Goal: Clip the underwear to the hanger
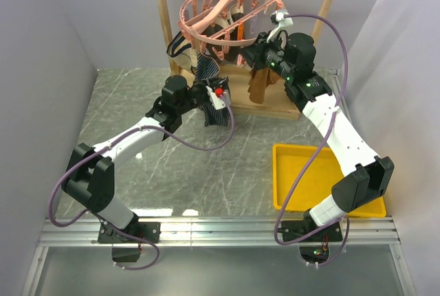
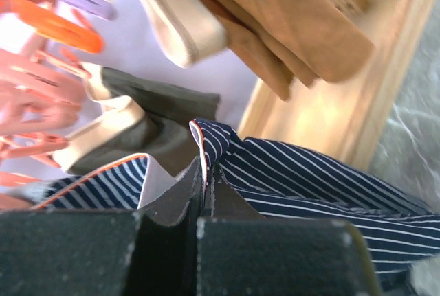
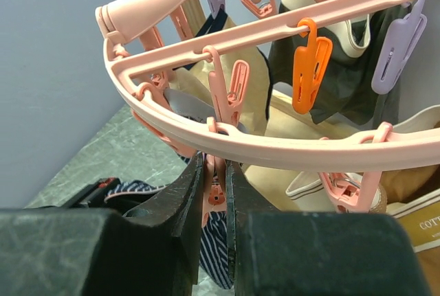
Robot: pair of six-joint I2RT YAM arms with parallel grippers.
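Left gripper (image 2: pixel 206 186) clenched on hem of underwear (image 2: pixel 309 179). Soft navy knit with thin pale stripes, hanging limp from pinch, long axis near vertical.

Right gripper (image 3: pixel 214 172) squeezing pink peg (image 3: pixel 216 193) that dangles under rim of hanger (image 3: pixel 289 153), a rigid glossy plastic ring.

Key relation: fabric edge lies below peg, toward left and near. Left arm nearer garment. Likely next move: raise hem into peg mouth.

Wooden rack (image 1: pixel 165 28) behind.

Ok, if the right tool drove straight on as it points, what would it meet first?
Likely the pink peg between its fingers, then the ring of the hanger just beyond; depth is unclear.
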